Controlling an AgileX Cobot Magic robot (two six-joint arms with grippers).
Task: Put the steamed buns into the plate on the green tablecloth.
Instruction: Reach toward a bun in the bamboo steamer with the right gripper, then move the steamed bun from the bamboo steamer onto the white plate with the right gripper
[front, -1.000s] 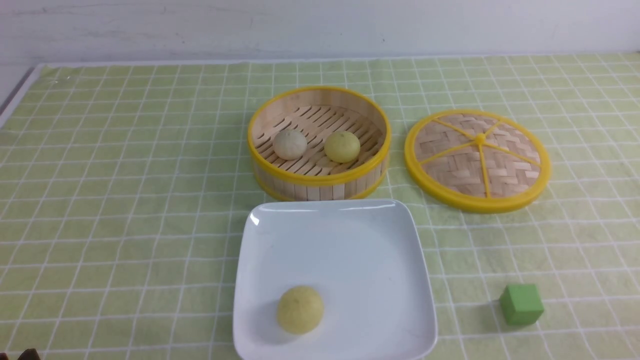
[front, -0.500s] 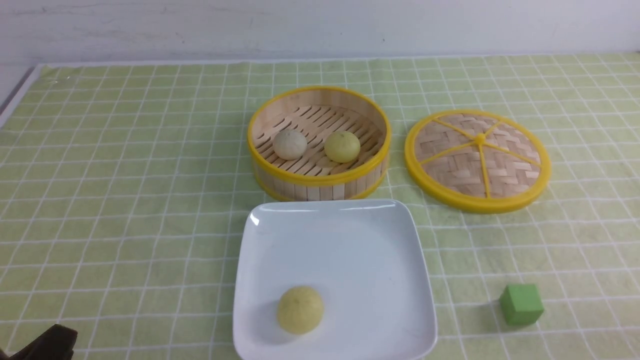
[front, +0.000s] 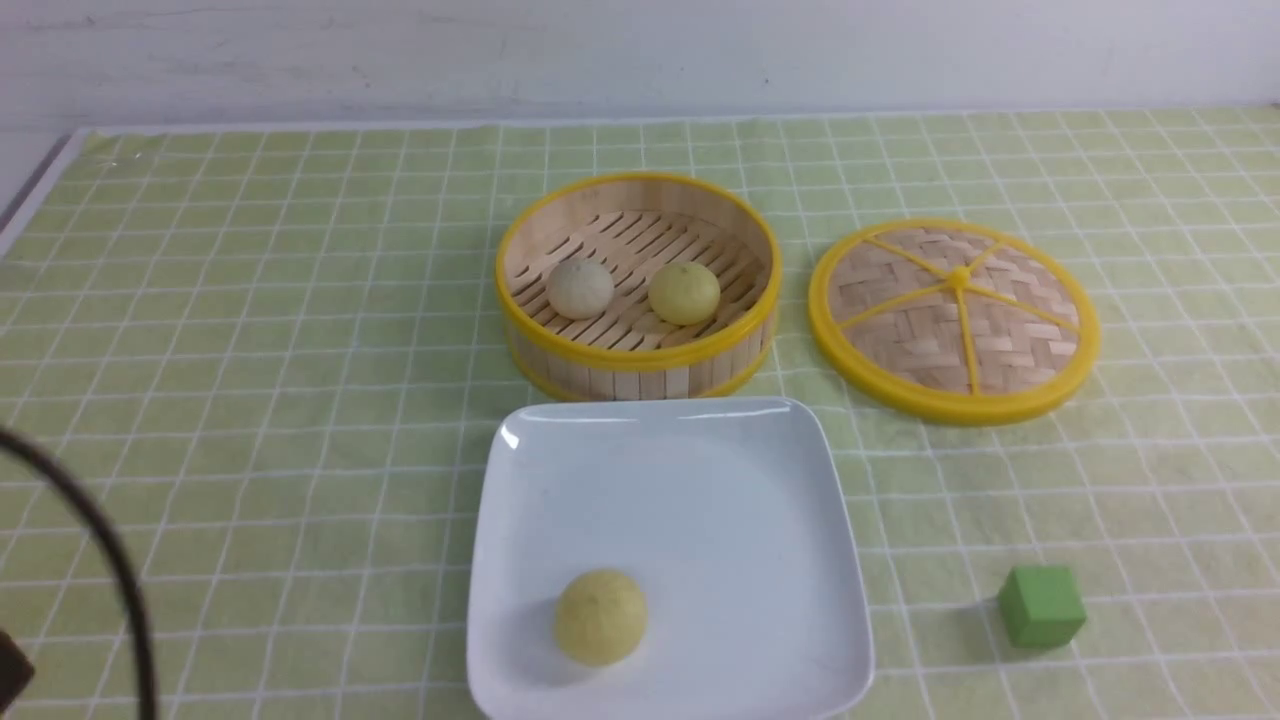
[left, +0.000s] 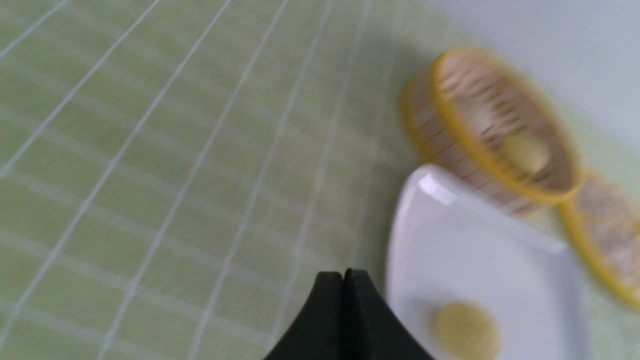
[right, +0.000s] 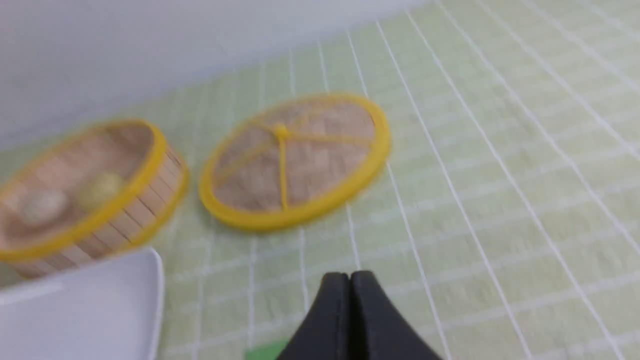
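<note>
While one yellow bun (front: 600, 617) sat on the white plate (front: 700, 480), the grey-white bun (front: 580, 288) and the other yellow bun (front: 684, 292) lay side by side in the steamer basket (front: 640, 375) just behind it on the green tablecloth (front: 250, 350), so one was done and two were left. Each bun sat flat side down, round top up, with no long side to point anywhere. The left hand (left: 343, 280) and the right hand (right: 350, 282) were both squeezed shut, holding nothing.

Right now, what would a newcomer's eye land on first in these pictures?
The big white plate nearest the robot, with a lone yellow bun in its front-left quarter. Just behind it, the yellow-rimmed steamer basket holds a greyish-white bun and a second yellow bun; its woven lid lies flat to the right.
</note>
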